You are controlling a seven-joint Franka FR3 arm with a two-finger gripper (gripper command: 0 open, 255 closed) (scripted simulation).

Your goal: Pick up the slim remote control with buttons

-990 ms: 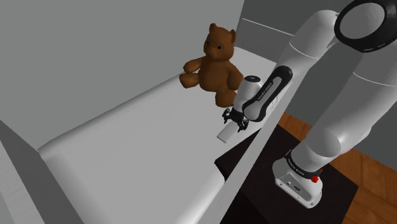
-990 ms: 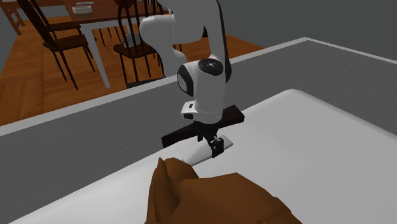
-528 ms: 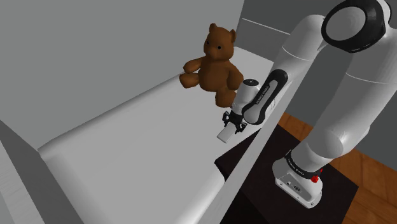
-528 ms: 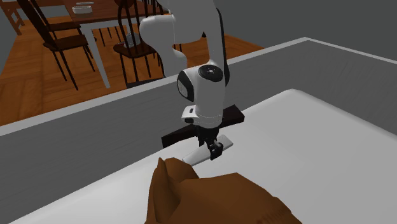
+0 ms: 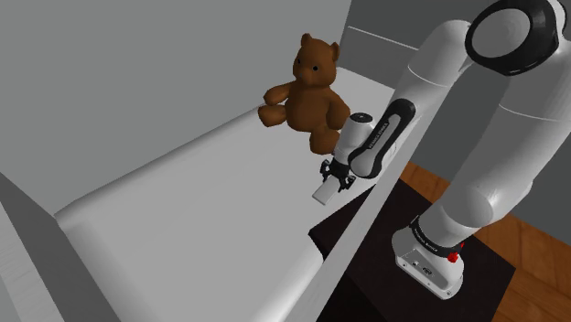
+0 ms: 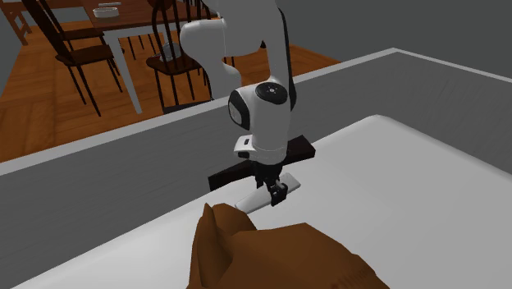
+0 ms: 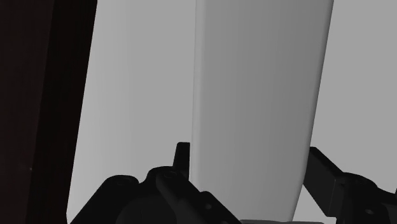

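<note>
The slim remote (image 5: 323, 195), drawn plain pale grey with no buttons showing, lies on the white bed (image 5: 201, 210) close to its near edge. My black gripper (image 5: 335, 176) comes down on it from above and is shut on it. In the wrist view the remote (image 7: 261, 95) runs as a long slab away from the hand, and the fingers (image 7: 182, 156) press against its two long sides. From the second exterior view, the remote (image 6: 256, 199) sticks out sideways under the gripper (image 6: 277, 192).
A brown teddy bear (image 5: 307, 91) sits on the bed just behind the gripper, and looms close in the second exterior view (image 6: 271, 254). The dark stand (image 5: 366, 265) is beside the bed's grey side rail (image 5: 366, 220). Wooden chairs (image 6: 78, 49) and a table stand far off.
The fingers stood apart around the remote a second ago and have since shut on it. The arm's elbow shifted slightly; the remote has stayed where it was.
</note>
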